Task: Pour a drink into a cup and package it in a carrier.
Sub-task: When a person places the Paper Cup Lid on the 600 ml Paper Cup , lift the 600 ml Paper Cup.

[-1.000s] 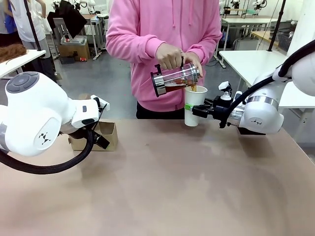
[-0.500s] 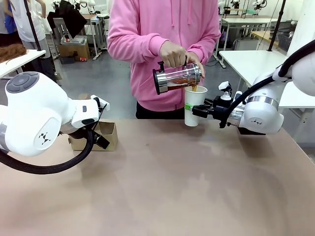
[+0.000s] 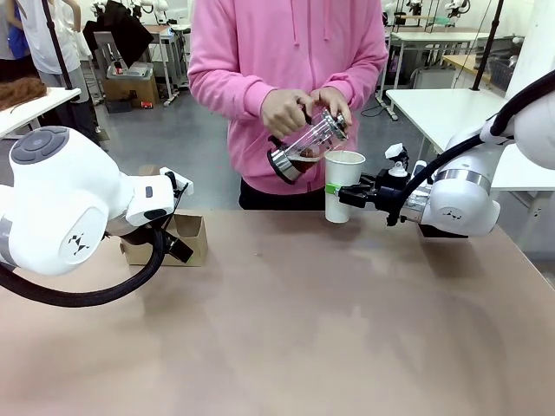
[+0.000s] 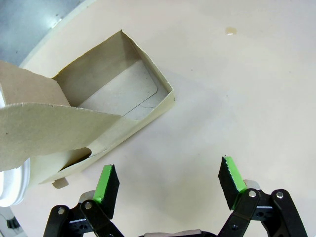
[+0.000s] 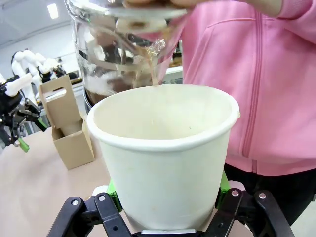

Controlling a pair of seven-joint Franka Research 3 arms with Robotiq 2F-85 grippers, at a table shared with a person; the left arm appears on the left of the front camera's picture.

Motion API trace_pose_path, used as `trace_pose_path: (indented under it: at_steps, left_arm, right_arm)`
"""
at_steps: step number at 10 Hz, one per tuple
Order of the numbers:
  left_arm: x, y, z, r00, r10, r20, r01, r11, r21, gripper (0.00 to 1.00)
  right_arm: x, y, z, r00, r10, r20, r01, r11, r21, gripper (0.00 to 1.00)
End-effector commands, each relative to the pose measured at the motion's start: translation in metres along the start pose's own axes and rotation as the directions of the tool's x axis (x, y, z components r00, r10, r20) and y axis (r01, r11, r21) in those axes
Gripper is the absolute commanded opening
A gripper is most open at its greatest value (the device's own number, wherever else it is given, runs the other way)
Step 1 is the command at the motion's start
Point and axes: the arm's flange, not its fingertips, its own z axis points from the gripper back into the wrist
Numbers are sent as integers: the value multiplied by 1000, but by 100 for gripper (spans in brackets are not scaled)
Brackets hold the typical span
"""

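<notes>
My right gripper is shut on the white cup and holds it upright above the table's far edge. In the right wrist view the green pads clamp both sides of the cup. A person in a pink hoodie holds the glass press jug with both hands, tilted, its spout just above the cup's rim. Dark drink sits low in the jug. My left gripper is open, hovering beside the brown cardboard carrier, which stands at the far left of the table.
The bulky left arm covers part of the carrier. The brown tabletop stretches wide in front of both arms. White tables stand behind the person at the right.
The person has tipped the jug back from its steep pouring tilt and drawn it slightly left of the cup. Both arms and the cup have stayed still.
</notes>
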Motion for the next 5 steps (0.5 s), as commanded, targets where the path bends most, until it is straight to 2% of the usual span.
trace_pose_path:
  at_steps: [1, 5]
  left_arm:
    - [0, 0, 0, 1000, 0, 1, 0, 1000, -2, 100]
    - [0, 0, 0, 1000, 0, 1, 0, 1000, -2, 100]
  right_arm:
    - [1, 1, -1, 1000, 1, 2, -1, 1000, 1, 80]
    - [1, 1, -1, 1000, 1, 2, -1, 1000, 1, 80]
